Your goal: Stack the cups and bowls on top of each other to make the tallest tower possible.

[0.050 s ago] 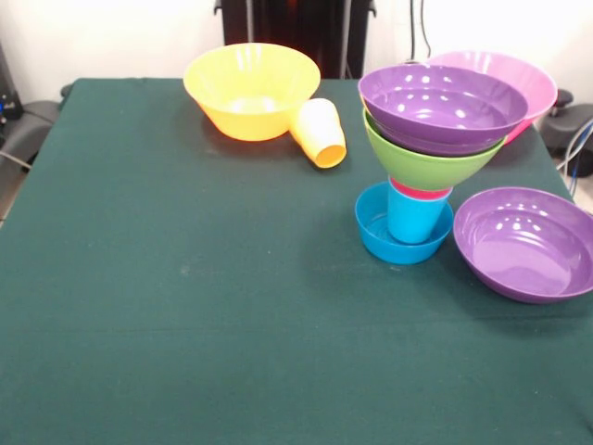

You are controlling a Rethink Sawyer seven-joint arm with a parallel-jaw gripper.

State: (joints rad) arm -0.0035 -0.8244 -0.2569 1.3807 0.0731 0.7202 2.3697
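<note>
Tower [422, 158] mid-right on counter [185, 306]: blue bowl, blue cup, red cup, green and purple bowls stacked; yellow cup [320, 132], orange [250, 90], pink [514, 79], purple [526, 243] bowls left; pincer out of view.

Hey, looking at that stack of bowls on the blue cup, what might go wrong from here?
The tower looks top-heavy: the wide green bowl and purple bowl rest on narrow cups, the blue cup lowest, so adding weight may tip it. The pink bowl sits right behind it, so lifting that one might bump the stack. The yellow cup lies on its side and may roll if nudged.
</note>
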